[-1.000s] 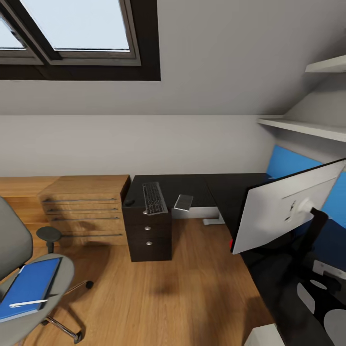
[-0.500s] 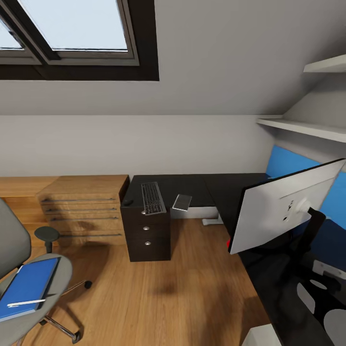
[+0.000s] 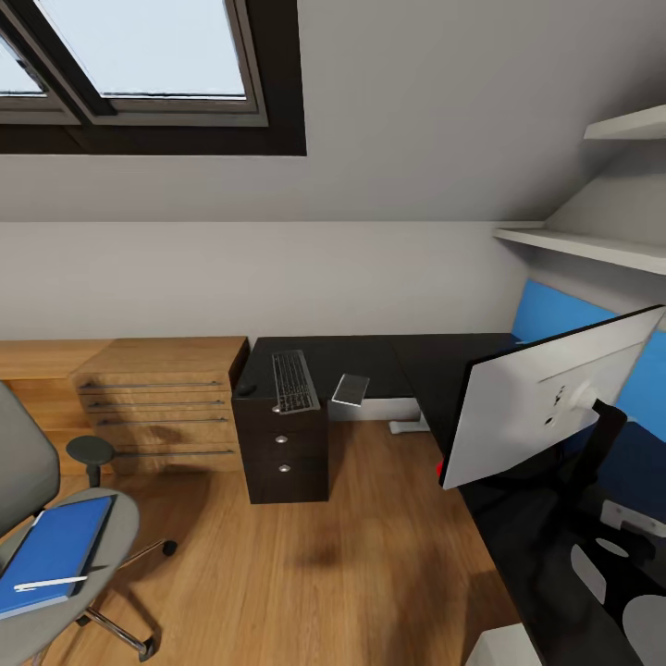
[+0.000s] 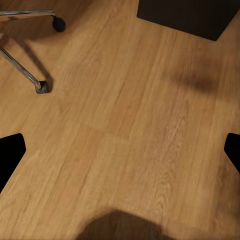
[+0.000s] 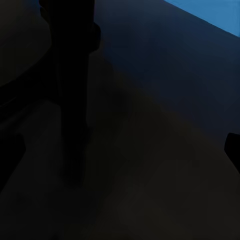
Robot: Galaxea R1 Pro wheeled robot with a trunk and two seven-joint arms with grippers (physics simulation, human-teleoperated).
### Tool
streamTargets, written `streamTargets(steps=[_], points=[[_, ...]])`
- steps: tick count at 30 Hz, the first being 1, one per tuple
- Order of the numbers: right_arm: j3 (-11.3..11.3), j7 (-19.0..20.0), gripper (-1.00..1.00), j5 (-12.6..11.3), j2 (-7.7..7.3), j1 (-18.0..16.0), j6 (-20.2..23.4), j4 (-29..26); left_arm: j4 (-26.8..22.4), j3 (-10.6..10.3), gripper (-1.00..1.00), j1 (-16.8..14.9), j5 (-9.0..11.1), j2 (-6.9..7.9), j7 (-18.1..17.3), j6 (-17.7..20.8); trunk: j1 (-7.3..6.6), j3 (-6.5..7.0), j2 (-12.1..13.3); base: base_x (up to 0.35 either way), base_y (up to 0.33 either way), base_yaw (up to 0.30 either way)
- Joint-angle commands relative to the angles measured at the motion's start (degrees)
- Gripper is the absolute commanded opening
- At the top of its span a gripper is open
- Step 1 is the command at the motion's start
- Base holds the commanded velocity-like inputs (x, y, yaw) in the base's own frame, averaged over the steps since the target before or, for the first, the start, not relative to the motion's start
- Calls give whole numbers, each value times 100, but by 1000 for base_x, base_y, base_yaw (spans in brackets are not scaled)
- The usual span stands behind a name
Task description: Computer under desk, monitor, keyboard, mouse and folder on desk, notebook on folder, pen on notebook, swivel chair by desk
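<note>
Desk (image 3: 370, 356): we record a glossy black L-shaped top running from the centre of the head view to the lower right, backed by a blue panel (image 3: 555, 319) at the right edge.

Monitor (image 3: 541, 398): wide flat panel, pale grey back toward us, on a black stand; it stands on the desk's right wing at right of frame and hides the surface behind it.

Keyboard (image 3: 293, 381): long, slim, silver-grey frame with black keys, lying on the desk's far wing just left of centre.

Mouse (image 3: 246, 389): small dark oval at the desk's left edge, just beside the keyboard.

Notebook (image 3: 351, 389): thin grey rectangle lying on the desk just right of the keyboard.

Swivel chair (image 3: 55, 546): grey padded seat, black armrest, chrome legs on casters, at lower left, well apart from the desk.

Folder (image 3: 55, 550): flat bright blue rectangle lying on the chair seat.

Pen (image 3: 46, 584): thin white stick resting on the folder's near end.

Drawer chest (image 3: 162, 398): light wood, four drawers with bar handles, left of centre.

Black drawer unit (image 3: 282, 453): three round knobs, under the keyboard.

Floor (image 3: 324, 555): warm wood planks.

Left hand (image 4: 120, 150): dark fingertips at opposite edges of the left wrist view, spread wide over bare floor, holding nothing.

Right hand (image 5: 120, 150): dark fingertips likewise far apart, empty, above the black desk top.
</note>
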Motion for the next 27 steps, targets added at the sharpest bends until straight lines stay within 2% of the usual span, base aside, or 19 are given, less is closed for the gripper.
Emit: streamTargets(steps=[1, 5, 11, 16, 27], points=[[9, -1, 100, -61, 0, -4, -38, 4, -9, -34, 100, -4, 60, 8, 31, -38, 1, -6, -5, 0, 0, 0], [9, 4, 100, -57, 0, -4, -38, 4, -9, -37, 100, -4, 56, 7, 39, -39, 1, -6, -5, 20, 0, 0], [9, 6, 100, -51, 0, -4, -44, 4, -9, -42, 100, -4, 50, 3, 47, -43, 1, -6, -5, 235, 0, 0], [9, 4, 100, -45, 0, -4, -46, 4, -9, -36, 100, -4, 68, 6, 32, -36, 1, -1, -5, 97, 0, -24], [22, 19, 100, -39, 19, -4, -46, 4, -9, -34, 100, -4, 76, 8, 31, -35, 1, 52, -5, 6, 0, -175]])
